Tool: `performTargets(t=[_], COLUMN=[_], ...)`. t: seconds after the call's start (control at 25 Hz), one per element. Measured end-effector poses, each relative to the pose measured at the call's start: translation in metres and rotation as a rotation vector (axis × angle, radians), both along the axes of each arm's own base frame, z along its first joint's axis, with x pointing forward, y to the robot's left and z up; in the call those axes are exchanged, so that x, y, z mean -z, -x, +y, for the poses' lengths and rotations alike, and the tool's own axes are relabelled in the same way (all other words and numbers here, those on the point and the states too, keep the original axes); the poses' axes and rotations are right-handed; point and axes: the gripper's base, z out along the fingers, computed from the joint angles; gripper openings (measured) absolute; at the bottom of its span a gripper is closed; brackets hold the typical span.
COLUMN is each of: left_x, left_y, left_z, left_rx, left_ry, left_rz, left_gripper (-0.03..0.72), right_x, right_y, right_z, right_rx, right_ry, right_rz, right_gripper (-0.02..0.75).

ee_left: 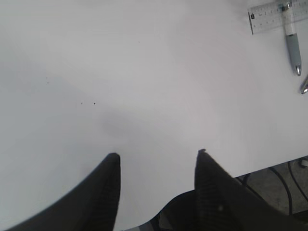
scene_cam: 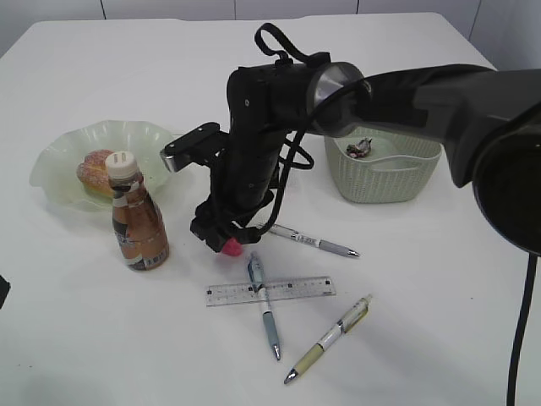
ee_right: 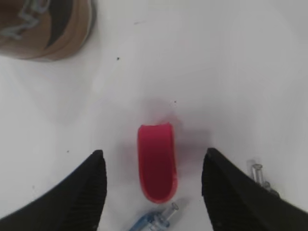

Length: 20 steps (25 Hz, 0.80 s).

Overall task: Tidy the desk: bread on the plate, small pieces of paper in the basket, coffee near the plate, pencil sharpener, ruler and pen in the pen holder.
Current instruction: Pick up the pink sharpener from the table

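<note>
My right gripper [scene_cam: 221, 235] reaches across to the table's middle and hangs low over a red pencil sharpener [scene_cam: 231, 247]. In the right wrist view its jaws [ee_right: 154, 151] are open, one on each side of the sharpener [ee_right: 156, 161], not touching it. A clear ruler [scene_cam: 270, 290] lies under a blue pen [scene_cam: 264, 306]. A grey pen [scene_cam: 314, 242] and a green pen [scene_cam: 331, 337] lie nearby. Bread [scene_cam: 95, 169] is on the green plate [scene_cam: 59, 161], with the coffee bottle [scene_cam: 138, 222] in front. My left gripper [ee_left: 158, 153] is open and empty over bare table. No pen holder is in view.
A pale green basket [scene_cam: 385, 173] stands at the right with a crumpled paper piece [scene_cam: 359, 148] inside. The left wrist view shows the table's front edge [ee_left: 269, 163] under my left gripper, and the ruler's end [ee_left: 274, 17] far off.
</note>
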Motion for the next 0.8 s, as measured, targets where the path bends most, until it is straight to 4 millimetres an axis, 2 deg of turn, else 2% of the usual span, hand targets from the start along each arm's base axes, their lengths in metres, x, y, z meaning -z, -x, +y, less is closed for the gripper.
performTargets(t=[0.8], left_x=[-0.0005], left_y=[-0.0022], left_z=[0.0001], left_rx=[-0.006], left_ry=[0.0], left_rz=[-0.024], left_gripper=[0.37], right_x=[0.0048], right_y=[-0.0022], right_z=[-0.0004], right_rx=[0.015], right_ry=[0.009], right_rz=[-0.011], right_gripper=[0.444])
